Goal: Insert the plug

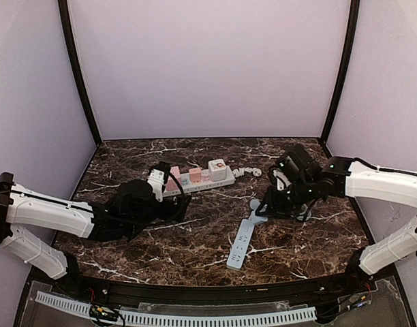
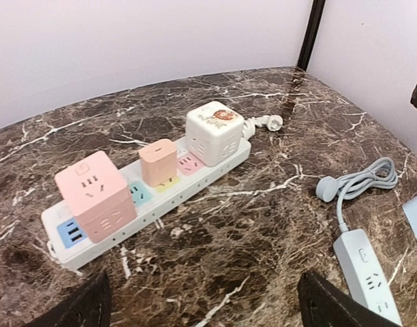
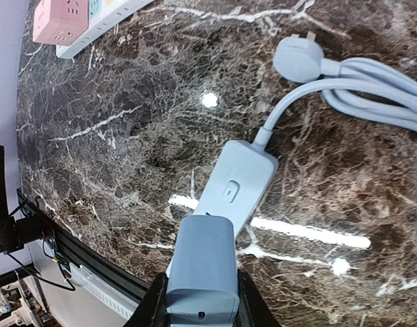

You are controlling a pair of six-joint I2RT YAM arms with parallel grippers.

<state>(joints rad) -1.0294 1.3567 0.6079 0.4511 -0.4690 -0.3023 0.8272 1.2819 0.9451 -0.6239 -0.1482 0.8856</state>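
The right gripper [image 3: 200, 303] clamps a blue-grey adapter block [image 3: 203, 255] over the blue-grey power strip [image 3: 239, 174], just past its switch. The left gripper [image 2: 208, 305] gapes empty, well left of that strip, facing a white cube adapter [image 2: 214, 133] whose round emblem is unreadable.

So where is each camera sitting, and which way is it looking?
Top camera: high behind the arms, looking down on the table; left arm and right arm show.
Left wrist camera: on the left arm, looking low along the white power strip; its open fingers show at the bottom corners.
Right wrist camera: on the right arm, looking down at the blue power strip; its fingers pinch a blue block.
Shared: both wrist views catch the pink cube and the round plug.
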